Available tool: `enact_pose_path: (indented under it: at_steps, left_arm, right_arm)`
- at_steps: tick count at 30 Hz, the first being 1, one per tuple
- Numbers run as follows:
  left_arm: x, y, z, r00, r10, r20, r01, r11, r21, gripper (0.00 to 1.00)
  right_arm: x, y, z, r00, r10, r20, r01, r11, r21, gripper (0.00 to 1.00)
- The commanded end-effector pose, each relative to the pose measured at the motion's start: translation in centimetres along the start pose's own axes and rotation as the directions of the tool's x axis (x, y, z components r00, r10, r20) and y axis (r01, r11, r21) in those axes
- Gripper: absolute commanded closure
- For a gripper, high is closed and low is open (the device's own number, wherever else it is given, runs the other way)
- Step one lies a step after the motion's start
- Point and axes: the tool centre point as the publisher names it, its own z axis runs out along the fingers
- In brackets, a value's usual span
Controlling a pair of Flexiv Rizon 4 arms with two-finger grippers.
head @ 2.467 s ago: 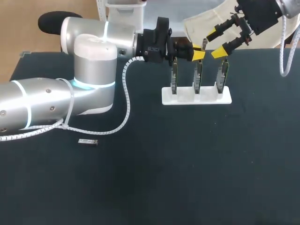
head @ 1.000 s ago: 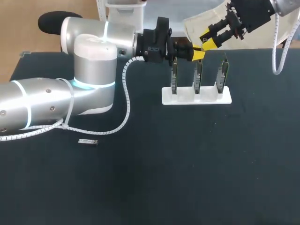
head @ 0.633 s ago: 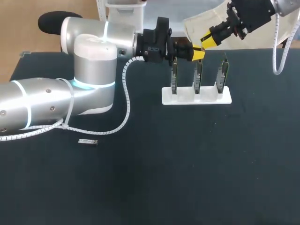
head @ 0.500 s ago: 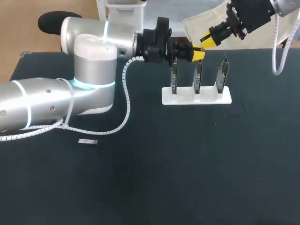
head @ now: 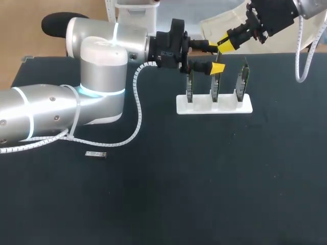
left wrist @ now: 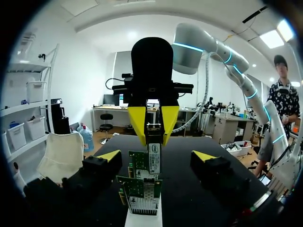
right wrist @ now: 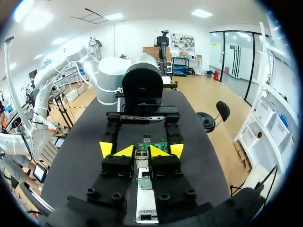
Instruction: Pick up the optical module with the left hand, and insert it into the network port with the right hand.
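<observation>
Three green circuit boards (head: 215, 84) stand upright in a white base (head: 214, 106). The left gripper (head: 213, 56), wide open and empty, flanks the right gripper (left wrist: 153, 135), which is closed on the slim silver optical module (left wrist: 154, 158) just over the boards.

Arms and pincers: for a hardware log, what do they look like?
The left arm has rounded silver-grey links with glowing cyan rings and a white spiral cable. The right arm shows silver too, with a white coiled cable. The left pincer and right pincer are black with yellow tips.
</observation>
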Motion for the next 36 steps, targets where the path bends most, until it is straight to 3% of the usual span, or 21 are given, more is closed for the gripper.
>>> enact_pose_path:
  at_steps: [1, 12, 21, 36]
  left_arm:
    - [-0.3, 0.1, -0.2, 1.0, 0.007, -0.023, -0.007, 1.0, 0.004, 0.0]
    - [-0.3, -0.2, -2.4, 0.985, 0.017, -0.173, -0.019, 1.0, -0.008, 0.0]
    - [0.4, -0.5, -3.6, 0.954, 0.02, -0.3, -0.023, 1.0, -0.006, 0.0]
    - [1.1, 0.0, -3.2, 0.94, -0.028, -0.339, 0.027, 1.0, -0.007, 0.0]
  right_arm:
    - [0.0, 0.2, 0.1, 1.0, 0.001, 0.006, -0.001, 1.0, 0.003, 1.0]
    - [0.0, 0.2, -0.1, 1.0, -0.003, 0.004, 0.003, 1.0, 0.006, 1.0]
    - [-0.1, 0.1, 0.0, 1.0, -0.003, 0.004, 0.003, 1.0, 0.011, 1.0]
    - [0.0, 0.0, -0.1, 1.0, -0.003, 0.007, 0.003, 1.0, 0.01, 1.0]
